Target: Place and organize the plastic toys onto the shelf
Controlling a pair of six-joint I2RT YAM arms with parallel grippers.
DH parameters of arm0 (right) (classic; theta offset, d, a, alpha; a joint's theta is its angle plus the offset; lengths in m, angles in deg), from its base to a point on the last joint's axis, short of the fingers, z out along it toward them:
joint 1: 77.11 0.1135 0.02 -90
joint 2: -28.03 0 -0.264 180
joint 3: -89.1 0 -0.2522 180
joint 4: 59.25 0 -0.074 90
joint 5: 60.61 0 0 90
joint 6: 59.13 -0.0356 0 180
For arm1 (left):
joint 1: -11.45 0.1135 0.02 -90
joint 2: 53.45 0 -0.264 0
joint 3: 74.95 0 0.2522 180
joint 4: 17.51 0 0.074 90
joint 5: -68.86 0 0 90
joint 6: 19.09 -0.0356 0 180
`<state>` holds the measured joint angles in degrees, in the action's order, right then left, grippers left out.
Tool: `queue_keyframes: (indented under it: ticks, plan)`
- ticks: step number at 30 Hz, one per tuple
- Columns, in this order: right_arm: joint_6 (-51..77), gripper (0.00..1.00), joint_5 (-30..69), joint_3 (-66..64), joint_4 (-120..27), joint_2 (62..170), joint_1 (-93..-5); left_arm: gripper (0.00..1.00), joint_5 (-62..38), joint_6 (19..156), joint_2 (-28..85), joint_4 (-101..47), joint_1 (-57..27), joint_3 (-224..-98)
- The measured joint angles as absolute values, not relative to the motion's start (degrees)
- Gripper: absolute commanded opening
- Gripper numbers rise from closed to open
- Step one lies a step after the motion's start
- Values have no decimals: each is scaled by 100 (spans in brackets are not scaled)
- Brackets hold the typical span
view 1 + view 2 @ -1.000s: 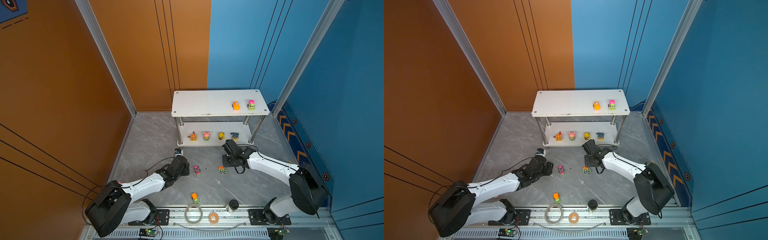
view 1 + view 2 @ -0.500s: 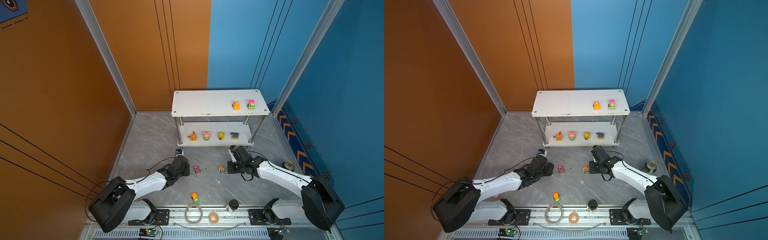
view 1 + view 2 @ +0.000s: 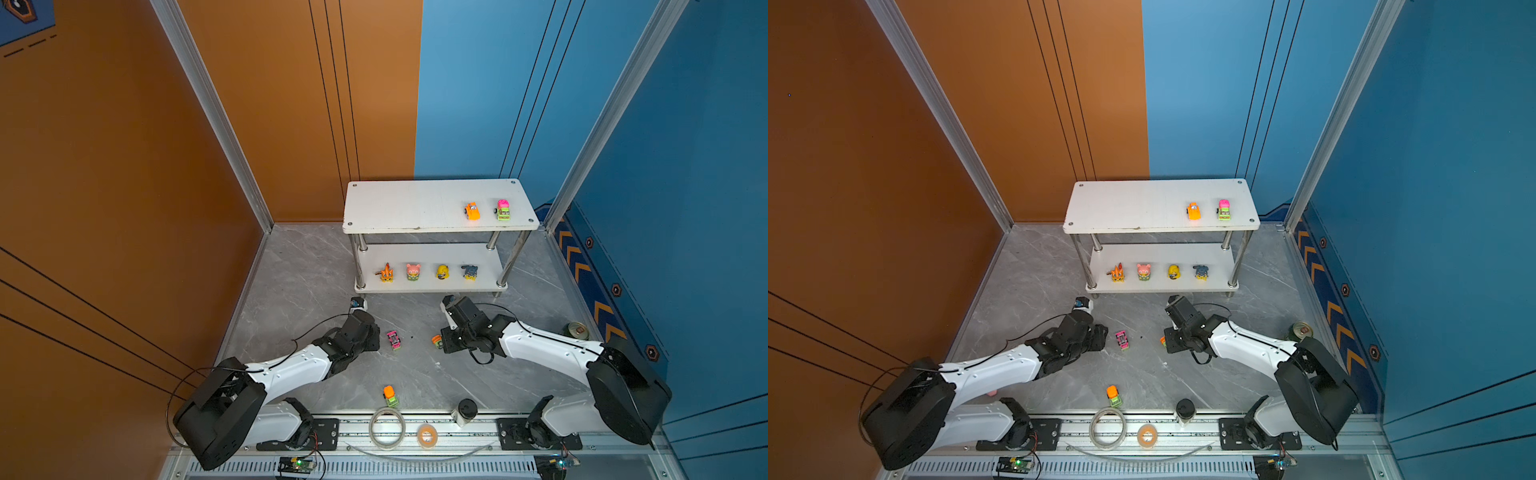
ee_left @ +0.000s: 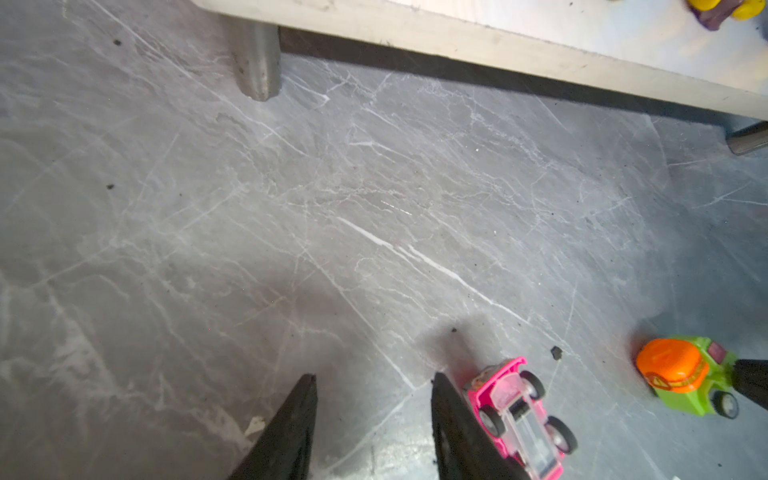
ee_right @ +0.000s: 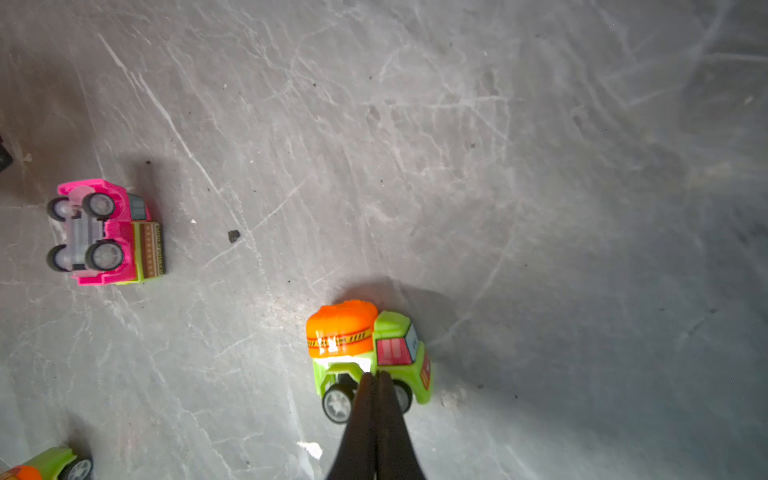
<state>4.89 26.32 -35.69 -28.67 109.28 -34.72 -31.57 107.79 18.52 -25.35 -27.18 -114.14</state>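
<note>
Fingers of my right gripper are pressed together, tips against the side of the orange-and-green truck. My left gripper stands spread, the pink car just outside one finger. Both toys lie on the grey floor in front of the shelf

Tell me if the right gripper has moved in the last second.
Yes. In both top views the right gripper has backed away from the shelf toward the near rail, its shut tips now at the orange-and-green truck.
</note>
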Motion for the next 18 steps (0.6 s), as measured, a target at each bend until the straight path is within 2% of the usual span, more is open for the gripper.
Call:
queue_keyframes:
  ticks: [8, 18]
  plan:
    - [288, 0, 2931, -3914, -3416, 10793, -3245, 47, -3157, 10779, 1738, -2570, -2707, -11381]
    - [-117, 0, 3253, -5309, -4039, 9674, -2897, 47, -3157, 10786, 1672, -2634, -2707, -11337]
